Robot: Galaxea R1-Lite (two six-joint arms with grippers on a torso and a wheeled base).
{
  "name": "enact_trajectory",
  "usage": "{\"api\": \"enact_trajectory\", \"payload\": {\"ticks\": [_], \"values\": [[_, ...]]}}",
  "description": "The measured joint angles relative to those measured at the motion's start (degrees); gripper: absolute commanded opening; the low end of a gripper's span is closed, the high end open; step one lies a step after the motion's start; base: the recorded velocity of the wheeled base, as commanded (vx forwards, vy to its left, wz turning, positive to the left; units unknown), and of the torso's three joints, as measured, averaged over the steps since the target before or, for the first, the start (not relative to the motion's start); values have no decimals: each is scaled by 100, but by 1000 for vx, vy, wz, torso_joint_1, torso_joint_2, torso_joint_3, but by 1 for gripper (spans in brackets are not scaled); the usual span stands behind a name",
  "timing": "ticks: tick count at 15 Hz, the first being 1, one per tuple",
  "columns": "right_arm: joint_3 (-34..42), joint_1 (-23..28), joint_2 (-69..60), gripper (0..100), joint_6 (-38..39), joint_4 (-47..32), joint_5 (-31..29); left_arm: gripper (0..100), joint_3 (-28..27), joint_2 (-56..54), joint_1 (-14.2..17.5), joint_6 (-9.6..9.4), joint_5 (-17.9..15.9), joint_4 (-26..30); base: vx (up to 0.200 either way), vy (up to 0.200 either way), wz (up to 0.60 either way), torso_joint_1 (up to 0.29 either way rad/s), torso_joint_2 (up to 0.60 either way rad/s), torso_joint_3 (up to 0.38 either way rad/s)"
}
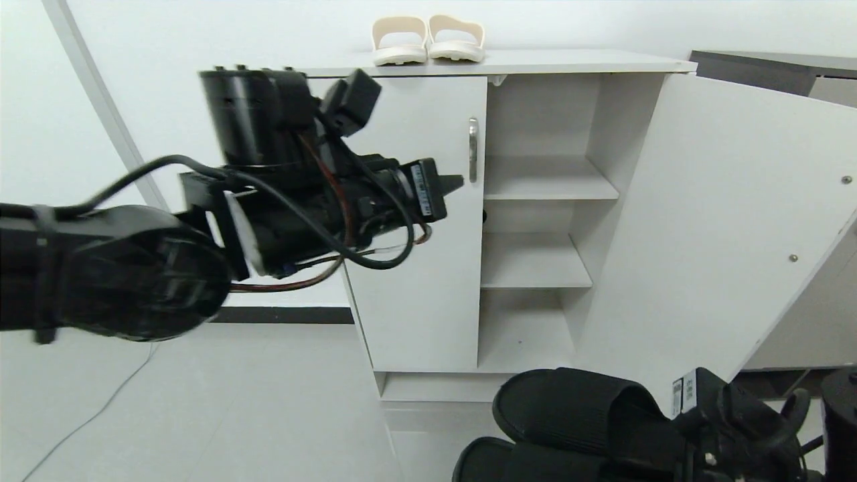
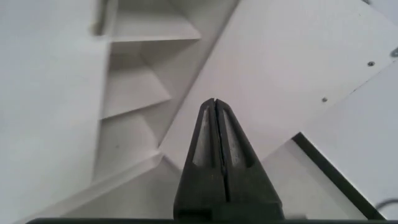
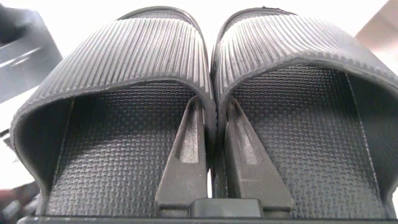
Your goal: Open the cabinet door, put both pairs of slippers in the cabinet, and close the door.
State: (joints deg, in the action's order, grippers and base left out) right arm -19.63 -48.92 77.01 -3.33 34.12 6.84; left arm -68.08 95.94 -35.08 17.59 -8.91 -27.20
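Observation:
The white cabinet (image 1: 415, 301) stands with its right door (image 1: 723, 234) swung wide open, showing bare shelves (image 1: 535, 264); the left door is closed. A cream pair of slippers (image 1: 428, 40) rests on the cabinet top. My left gripper (image 1: 458, 182) hangs shut and empty in front of the closed door, just left of its metal handle (image 1: 473, 150); its fingers (image 2: 210, 134) press together. Low in front of the open compartment, my right gripper (image 3: 212, 102) is shut on the black pair of slippers (image 1: 576, 408), pinching the two inner sides (image 3: 211, 68) together.
A grey piece of furniture (image 1: 756, 63) stands behind the open door on the right. A thin cable (image 1: 87, 415) trails over the pale floor at left, where there is free room. A dark skirting strip (image 1: 281, 314) runs along the wall.

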Motion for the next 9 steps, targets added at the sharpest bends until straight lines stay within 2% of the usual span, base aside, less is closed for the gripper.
{"api": "enact_trajectory", "payload": {"ticks": [2, 5, 7, 9], "values": [[-222, 306, 113, 0, 16, -5, -460, 0, 591, -864, 240, -30, 194, 528, 0, 0, 0, 0, 0, 0], [-625, 577, 321, 0, 375, -5, -985, 0, 1538, -2522, 544, -251, 913, 1445, 0, 0, 0, 0, 0, 0], [-931, 634, 592, 0, 702, -10, -1351, 0, 1975, -3778, 827, -457, 1381, 2359, 0, 0, 0, 0, 0, 0], [-1290, 645, 975, 0, 1113, -5, -1944, 0, 2288, -5052, 1213, -774, 1876, 3307, 0, 0, 0, 0, 0, 0]]}}
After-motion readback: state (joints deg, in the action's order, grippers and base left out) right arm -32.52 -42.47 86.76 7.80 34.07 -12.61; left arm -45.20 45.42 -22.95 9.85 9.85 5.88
